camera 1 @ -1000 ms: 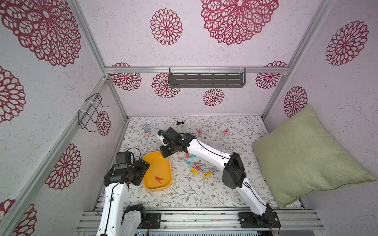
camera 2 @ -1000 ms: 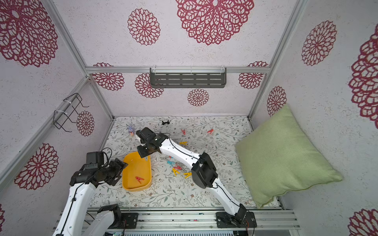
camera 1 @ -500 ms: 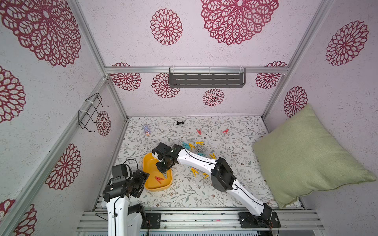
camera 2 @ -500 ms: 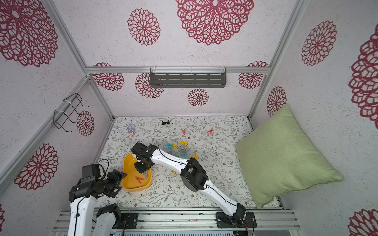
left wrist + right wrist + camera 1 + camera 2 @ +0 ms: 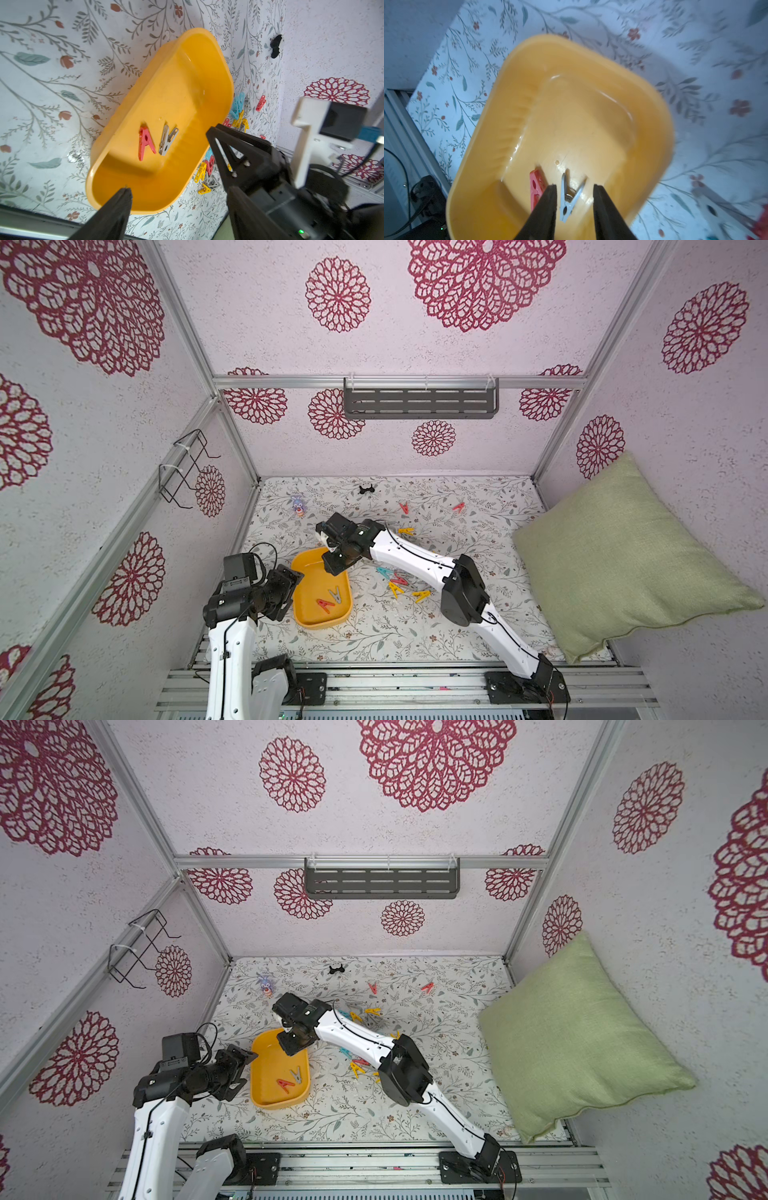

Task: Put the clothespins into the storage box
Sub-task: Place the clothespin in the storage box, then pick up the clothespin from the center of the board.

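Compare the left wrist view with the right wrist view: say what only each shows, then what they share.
Only the left wrist view: the left gripper, open by the storage box; loose clothespins beyond the box, at most a blur in the other; a black clip. Only the right wrist view: the table's front left corner. Both: the right gripper, above the box; the box with a red clothespin and a grey clothespin side by side inside.

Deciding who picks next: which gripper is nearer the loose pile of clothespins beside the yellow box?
Right. The right gripper hangs over the storage box's far end, on the side facing the clothespin pile; the left gripper is beside the box's opposite long wall.
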### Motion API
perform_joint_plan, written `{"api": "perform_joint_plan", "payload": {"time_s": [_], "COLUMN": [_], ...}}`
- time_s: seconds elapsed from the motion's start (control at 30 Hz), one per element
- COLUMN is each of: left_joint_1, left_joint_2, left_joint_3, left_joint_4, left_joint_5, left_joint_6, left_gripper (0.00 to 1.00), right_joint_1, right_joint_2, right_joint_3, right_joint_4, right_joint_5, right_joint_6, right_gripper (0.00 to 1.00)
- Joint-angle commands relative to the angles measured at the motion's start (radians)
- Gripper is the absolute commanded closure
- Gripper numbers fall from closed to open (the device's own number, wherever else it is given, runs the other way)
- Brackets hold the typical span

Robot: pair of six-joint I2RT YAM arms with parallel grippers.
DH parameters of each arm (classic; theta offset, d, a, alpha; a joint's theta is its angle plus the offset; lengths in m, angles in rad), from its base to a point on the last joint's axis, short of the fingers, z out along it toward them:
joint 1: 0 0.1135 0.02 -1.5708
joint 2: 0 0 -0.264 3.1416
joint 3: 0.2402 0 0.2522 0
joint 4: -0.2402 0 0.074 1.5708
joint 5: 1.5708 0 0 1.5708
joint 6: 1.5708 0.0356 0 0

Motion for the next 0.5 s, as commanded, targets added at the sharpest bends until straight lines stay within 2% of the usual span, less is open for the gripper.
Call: {"api": "perform_joint_plan", "payload": {"time_s": [0.0,0.2,0.47], "left_joint_1": [-0.063,-0.207,-0.419], "left_joint_2": [0.045,0.154,0.345], "left_joint_3": [0.059,0.136,0.231], "left_joint_4": [0.057,0.135,0.244], "left_joint_5": [-0.045,-0.092,-0.138], "left_joint_6": [-0.013,-0.058,-0.103], "left_gripper": [0.2,0.21,0.21], "right_joint_1": [-0.061,-0.147,-0.309], "right_joint_2": [-0.144,-0.206,-0.42], "right_joint_3": [-0.026,-0.08,-0.474], "right_joint_4": [0.01,-0.034,0.082], "right_joint_5": [0.024,0.092,0.137], "right_joint_6": [0.01,0.011,0.034], "right_gripper": [0.64,0.64,0.64]}}
